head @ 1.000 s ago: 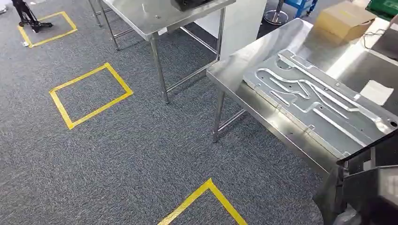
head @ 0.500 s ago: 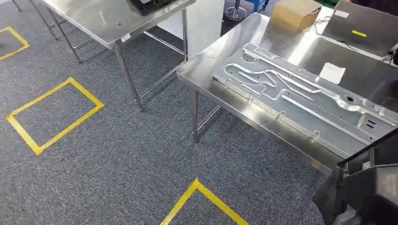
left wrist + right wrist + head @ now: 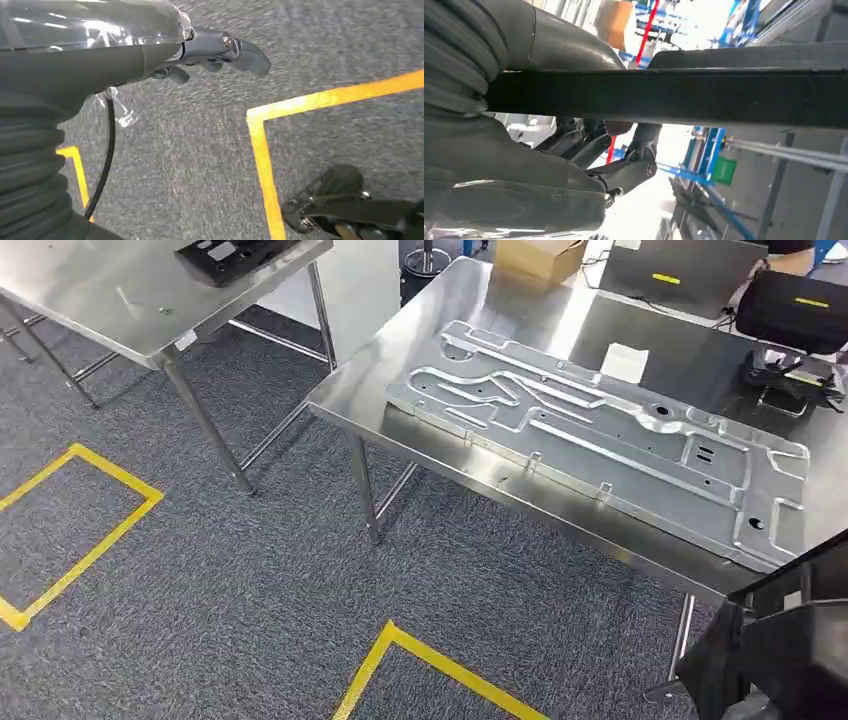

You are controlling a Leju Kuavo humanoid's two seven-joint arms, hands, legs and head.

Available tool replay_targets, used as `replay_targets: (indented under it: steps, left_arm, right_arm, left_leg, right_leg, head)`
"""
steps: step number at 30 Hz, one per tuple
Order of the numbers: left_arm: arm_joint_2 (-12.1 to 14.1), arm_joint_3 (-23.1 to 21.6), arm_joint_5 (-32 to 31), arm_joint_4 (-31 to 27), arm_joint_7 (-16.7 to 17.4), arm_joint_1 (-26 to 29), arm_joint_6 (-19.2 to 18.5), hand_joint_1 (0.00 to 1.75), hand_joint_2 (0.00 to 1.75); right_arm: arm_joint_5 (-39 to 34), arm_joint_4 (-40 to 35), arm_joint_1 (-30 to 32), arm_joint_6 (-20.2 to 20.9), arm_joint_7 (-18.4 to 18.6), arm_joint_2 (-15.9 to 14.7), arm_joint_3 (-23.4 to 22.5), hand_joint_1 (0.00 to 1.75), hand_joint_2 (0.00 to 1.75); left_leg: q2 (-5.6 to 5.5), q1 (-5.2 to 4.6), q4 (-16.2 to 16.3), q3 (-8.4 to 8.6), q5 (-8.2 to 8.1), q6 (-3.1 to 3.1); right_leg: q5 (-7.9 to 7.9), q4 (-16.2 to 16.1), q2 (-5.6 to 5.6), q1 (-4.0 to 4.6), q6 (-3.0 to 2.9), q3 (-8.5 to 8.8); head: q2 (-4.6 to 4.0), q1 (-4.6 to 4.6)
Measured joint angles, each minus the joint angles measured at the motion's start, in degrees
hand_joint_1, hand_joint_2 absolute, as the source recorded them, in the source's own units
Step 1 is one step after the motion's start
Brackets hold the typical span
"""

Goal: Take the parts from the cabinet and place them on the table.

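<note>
A black flat part (image 3: 790,640) juts into the head view at the bottom right, next to the steel table (image 3: 365,400). In the right wrist view the same black part (image 3: 674,95) crosses the picture as a dark bar, and my right hand (image 3: 589,160) grips it with the thumb on one side and the fingers (image 3: 624,172) on the other. My left hand (image 3: 215,50) hangs over the grey carpet with its fingers loosely apart and nothing in it.
A large stamped metal plate (image 3: 600,430) covers much of the near table. Behind it lie a white paper (image 3: 625,362), a cardboard box (image 3: 540,255), a laptop (image 3: 690,270) and a black bag (image 3: 795,310). A second steel table (image 3: 100,290) with a black tray (image 3: 235,255) stands left. Yellow tape (image 3: 430,660) marks the carpet.
The whole head view has shifted: the camera has turned right, so both tables and the tape squares slid left and the plate's far end came into sight. The black part stays in my right hand.
</note>
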Motion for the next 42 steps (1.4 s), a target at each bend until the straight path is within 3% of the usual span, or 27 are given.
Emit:
replay_targets:
  steps: [1, 2, 4, 5, 7, 8, 9, 10, 11, 14, 15, 16, 17, 19, 20, 21, 23, 24, 25, 26, 30, 32, 33, 35, 37, 40, 42]
  left_arm:
    - [0.0, 0.0, 0.0, 0.0, -0.1, 0.0, 0.0, 0.00, 1.75]
    - [0.0, 0.0, 0.0, 0.0, 0.0, 0.1, 0.1, 0.00, 1.75]
    - [0.0, 0.0, 0.0, 0.0, 0.0, 0.5, 0.1, 0.00, 1.75]
    - [0.0, 0.0, 0.0, 0.0, 0.0, 0.5, 0.1, 0.00, 1.75]
    - [0.0, -0.1, 0.0, 0.0, 0.0, 0.4, 0.1, 0.00, 1.75]
    - [0.0, -0.1, 0.0, 0.0, 0.0, 0.4, 0.1, 0.00, 1.75]
    - [0.0, -0.1, 0.0, 0.0, 0.0, 0.4, 0.1, 0.00, 1.75]
    - [0.0, -0.1, 0.0, 0.0, 0.0, 0.5, 0.0, 0.00, 1.75]
    - [0.0, -0.1, 0.0, 0.0, 0.0, 0.5, 0.0, 0.00, 1.75]
    - [0.0, -0.2, 0.0, 0.0, 0.0, 0.2, -0.2, 0.00, 1.75]
    - [0.0, -0.2, 0.0, 0.0, 0.0, 0.1, -0.2, 0.00, 1.75]
    - [0.0, -0.2, 0.0, 0.0, 0.0, 0.0, -0.2, 0.00, 1.75]
    - [0.0, -0.2, 0.0, 0.0, 0.0, 0.2, -0.2, 0.00, 1.75]
    - [0.0, -0.2, 0.0, 0.0, 0.2, 0.5, -0.5, 0.00, 1.75]
    - [0.0, -0.2, 0.1, 0.0, 0.4, 0.5, -0.5, 0.00, 1.75]
    - [0.0, -0.2, 0.2, 0.0, 0.5, 0.4, -0.5, 0.00, 1.75]
    - [0.0, -0.2, 0.2, 0.0, 0.8, 0.3, -0.5, 0.00, 1.75]
    - [0.0, -0.2, 0.2, 0.0, 0.9, 0.2, -0.5, 0.00, 1.75]
    - [0.0, -0.2, 0.2, 0.0, 0.9, 0.2, -0.5, 0.00, 1.75]
    - [-0.1, -0.2, 0.2, 0.0, 0.9, 0.2, -0.5, 0.00, 1.75]
    - [-0.2, -0.2, 0.2, 0.0, 1.0, -0.3, -0.6, 0.00, 1.75]
    - [-0.2, -0.2, 0.3, 0.0, 1.1, -0.3, -0.5, 0.00, 1.75]
    - [-0.2, -0.2, 0.4, 0.0, 1.3, -0.1, -0.5, 0.00, 1.75]
    - [-0.1, -0.2, 0.4, 0.0, 1.3, 0.3, -0.5, 0.00, 1.75]
    - [-0.2, -0.2, 0.4, 0.0, 1.3, 0.3, -0.5, 0.00, 1.75]
    - [0.0, -0.2, 0.7, 0.0, 1.3, 0.3, -0.3, 0.00, 1.75]
    - [0.0, -0.2, 1.1, 0.0, 1.2, 0.2, -0.1, 0.00, 1.75]
  right_arm:
    - [0.0, 0.0, -0.1, 0.0, 0.0, 0.1, -0.1, 1.75, 1.75]
    - [0.1, 0.0, -0.1, 0.0, 0.0, 0.2, -0.1, 1.75, 1.75]
    - [0.1, 0.0, -0.1, 0.0, 0.0, 0.3, -0.2, 1.75, 1.75]
    - [0.1, 0.0, -0.1, 0.0, 0.0, 0.3, -0.3, 1.75, 1.75]
    - [0.1, 0.0, -0.1, 0.0, 0.0, 0.3, -0.4, 1.75, 1.75]
    - [0.1, 0.0, -0.1, 0.0, 0.0, 0.3, -0.4, 1.75, 1.75]
    - [0.1, 0.0, -0.1, 0.0, 0.0, 0.3, -0.4, 1.75, 1.75]
    - [0.1, 0.0, -0.1, 0.0, 0.0, 0.3, -0.4, 1.75, 1.75]
    - [0.1, 0.0, -0.1, 0.0, 0.0, 0.3, -0.4, 1.75, 1.75]
    - [0.1, 0.0, 0.0, 0.0, 0.2, 0.3, -0.5, 1.75, 1.75]
    - [0.1, 0.0, 0.1, 0.0, 0.2, 0.3, -0.5, 1.75, 1.75]
    - [0.2, 0.0, 0.2, 0.0, 0.2, 0.3, -0.5, 1.75, 1.75]
    - [0.2, 0.0, -0.1, 0.0, 0.2, 0.3, -0.6, 1.75, 1.75]
    - [0.3, 0.0, -0.1, 0.0, 0.6, 0.3, -0.6, 1.75, 1.75]
    - [0.3, 0.0, -0.1, 0.0, 0.8, 0.3, -0.6, 1.75, 1.75]
    - [0.4, 0.0, -0.1, 0.0, 0.8, 0.3, -0.6, 1.75, 1.75]
    - [0.6, 0.0, -0.1, 0.0, 0.9, 0.3, -0.6, 1.75, 1.75]
    - [0.7, 0.0, -0.1, 0.0, 0.9, 0.3, -0.6, 1.75, 1.75]
    - [0.7, 0.0, -0.1, 0.0, 0.9, 0.3, -0.6, 1.75, 1.75]
    - [0.7, 0.0, -0.2, 0.0, 1.0, 0.3, -0.5, 1.75, 1.75]
    - [1.0, 0.0, -0.1, 0.0, 1.0, 0.3, -0.6, 1.75, 1.75]
    - [1.1, 0.0, -0.3, 0.0, 1.1, 0.3, -0.6, 1.75, 1.75]
    - [1.1, 0.0, -0.3, 0.0, 1.2, 0.4, -0.6, 1.75, 1.75]
    - [1.1, 0.0, -0.3, 0.0, 1.3, 0.4, -0.7, 1.75, 1.75]
    - [1.1, 0.1, -0.3, 0.0, 1.4, 0.4, -0.7, 1.75, 1.75]
    - [1.1, 0.2, -0.3, 0.0, 1.4, 0.4, -0.7, 1.75, 1.75]
    - [1.2, 0.2, -0.3, 0.0, 1.3, 0.4, -0.7, 1.75, 1.75]
  left_leg:
    - [-3.56, 0.01, 1.9, -0.80, -1.47, -0.17]
    - [-5.39, 0.19, 5.9, -2.59, -3.86, -0.29]
    - [-6.16, 0.18, 15.0, -6.97, -7.81, -0.59]
    - [-6.16, 0.18, 17.8, -8.55, -8.05, -0.66]
    - [-6.22, 0.24, 14.2, -7.54, -4.08, -0.64]
    - [-6.54, 0.30, 9.0, -5.37, -0.97, -0.59]
    - [-8.05, 0.50, 3.9, -3.20, 1.69, -0.54]
    - [-11.24, 0.69, 1.5, -2.12, 1.53, -0.39]
    - [-11.44, 0.64, 0.6, -2.14, 1.29, -0.33]
    - [-9.42, 0.29, 0.7, -1.83, 1.47, 0.71]
    - [-8.54, 0.84, 0.0, -1.71, 1.90, 1.36]
    - [-7.93, 0.68, -0.2, -1.61, 1.97, 1.65]
    - [-7.24, 0.64, -0.3, -1.59, 1.97, 1.92]
    - [-5.52, 0.41, -0.2, -1.70, 1.86, 2.00]
    - [-4.70, 0.39, -0.2, -1.71, 1.77, 1.98]
    - [-4.00, 0.38, -0.2, -1.64, 1.66, 1.97]
    - [-2.70, 0.38, -0.2, -1.18, 1.29, 1.75]
    - [-2.10, 0.35, -0.2, -0.92, 1.04, 1.60]
    - [-1.62, 0.34, -0.3, -0.51, 0.83, 1.36]
    - [-1.05, 0.01, -0.1, -0.28, 0.44, 0.85]
    - [0.60, -0.25, -0.9, 0.93, 0.24, -0.36]
    - [-4.71, 0.25, 3.0, -0.82, -2.59, -0.76]
    - [-5.81, 0.26, 7.6, -3.01, -5.11, -0.91]
    - [-6.15, 0.26, 16.1, -7.44, -8.42, -1.21]
    - [-6.15, 0.27, 16.2, -8.16, -6.13, -1.25]
    - [-6.35, 0.34, 2.0, -2.29, 2.29, -0.86]
    - [-6.71, 0.09, 0.6, -2.12, 1.51, -0.19]
  right_leg:
    - [0.17, -0.2, 0.61, -0.07, -0.48, -0.01]
    - [0.21, -0.2, 1.30, -0.06, -0.62, -0.11]
    - [0.16, -0.1, 2.89, -0.01, -0.70, -0.20]
    - [0.15, 0.0, 3.78, 0.00, -0.70, -0.21]
    - [-0.04, 0.3, 5.45, -0.04, -0.61, 0.00]
    - [-0.17, 0.5, 6.34, -0.07, -0.46, 0.17]
    - [-0.38, 0.7, 7.06, -0.12, -0.17, 0.24]
    - [-0.56, 1.0, 7.70, -0.15, 0.09, 0.00]
    - [-0.75, 1.7, 8.58, 0.05, 0.46, -0.42]
    - [-0.25, 1.2, 10.40, -0.25, 1.62, -0.89]
    - [-0.53, 1.6, 10.19, -0.33, 1.75, -0.99]
    - [-1.61, 3.0, 6.63, 0.01, 1.97, -1.57]
    - [-3.80, 6.3, 4.36, -0.02, 2.24, -3.30]
    - [-8.06, 15.5, 2.66, -0.25, 2.62, -8.03]
    - [-8.71, 18.6, 2.46, -0.32, 2.73, -9.75]
    - [-7.87, 18.9, 2.36, -0.39, 2.79, -10.05]
    - [-3.27, 12.1, 1.89, -0.42, 2.60, -6.60]
    - [-0.72, 6.4, 0.66, -0.25, 2.25, -3.53]
    - [0.22, 1.7, -2.31, 0.18, 1.62, -1.00]
    - [-0.25, 1.3, -2.55, 0.61, 1.33, -0.93]
    - [0.22, 0.5, -0.08, 0.26, 0.15, -0.90]
    - [0.62, -0.2, 0.31, -0.13, -0.46, -0.51]
    - [0.52, -0.2, 0.68, -0.13, -0.62, -0.52]
    - [0.37, 0.0, 1.40, 0.00, -0.83, -0.52]
    - [0.13, 0.1, 2.10, 0.03, -0.80, -0.26]
    - [-0.68, 0.7, 2.84, -0.03, -0.22, 0.41]
    - [-0.96, 1.4, 3.27, 0.36, 0.39, -0.12]
  head:
    - [-0.02, -0.04]
    - [-0.02, -0.13]
    - [-0.02, -0.22]
    - [-0.02, -0.24]
    - [-0.02, -0.22]
    - [0.00, -0.24]
    - [-0.02, -0.24]
    - [-0.02, -0.18]
    - [-0.02, -0.13]
    - [-0.02, -0.22]
    - [0.00, -0.31]
    - [-0.02, 0.02]
    - [0.00, 0.44]
    - [-0.02, 0.48]
    - [0.00, 0.39]
    - [-0.02, 0.44]
    - [0.00, 0.42]
    - [-0.02, 0.44]
    - [-0.02, 0.46]
    - [-0.02, 0.33]
    - [-0.02, 0.31]
    - [0.00, 0.13]
    - [0.00, 0.07]
    - [-0.02, 0.05]
    - [0.00, 0.04]
    - [-0.02, 0.00]
    - [0.00, 0.09]
